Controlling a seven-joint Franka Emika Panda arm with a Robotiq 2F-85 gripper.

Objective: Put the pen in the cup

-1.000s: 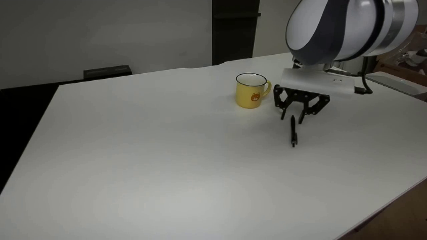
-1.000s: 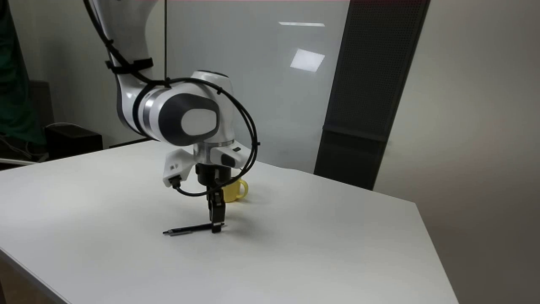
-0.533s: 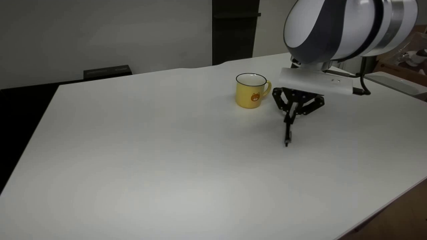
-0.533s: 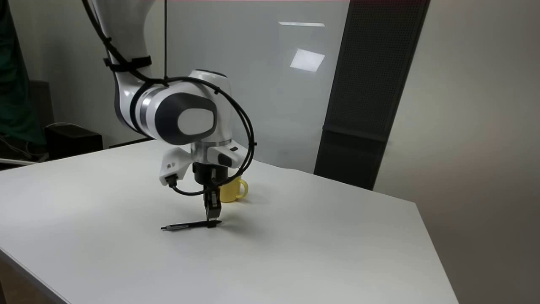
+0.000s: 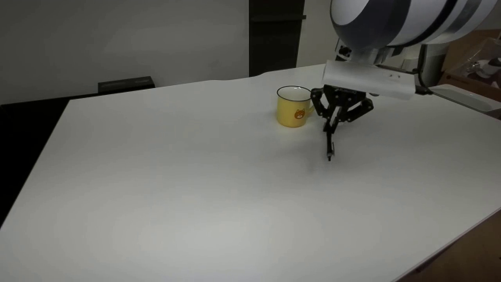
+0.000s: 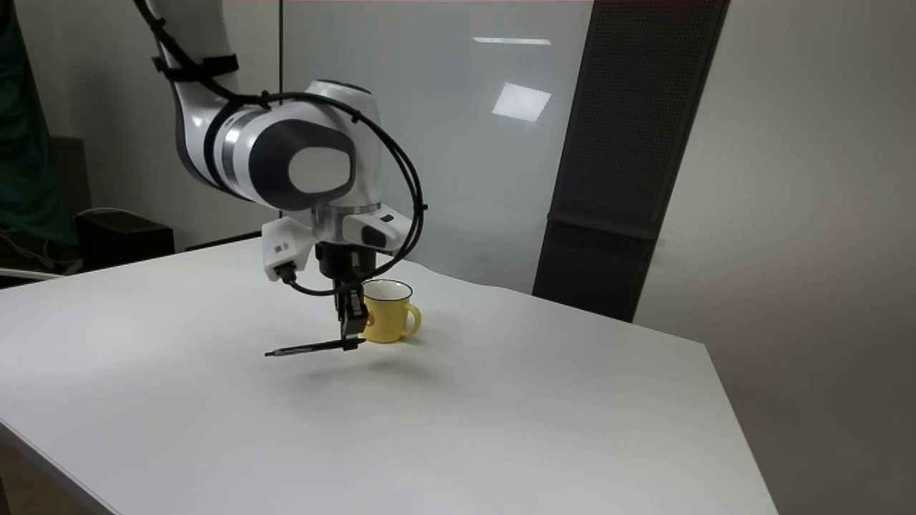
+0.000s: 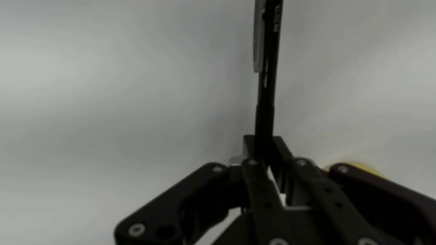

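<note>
Above the white counter [image 6: 501,429]: holds the thin, black, plastic-looking pen [image 7: 268,78] nearly level, outside the round, yellow, enamel-looking cup [image 5: 291,111].
Black, jointed end effector [image 6: 351,344]: pinches the pen near one end.
Pen: may swivel, pinched so off-centre, or knock the cup if carried flat.
Cup: partly covered in both exterior views.
Wrist view: cuts off the pen's far end, blurs the cup.

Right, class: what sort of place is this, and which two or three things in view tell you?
Probably a lab or office workroom, though which isn't certain: a robot arm hangs over a large white table, with a glossy whiteboard-like panel behind.
</note>
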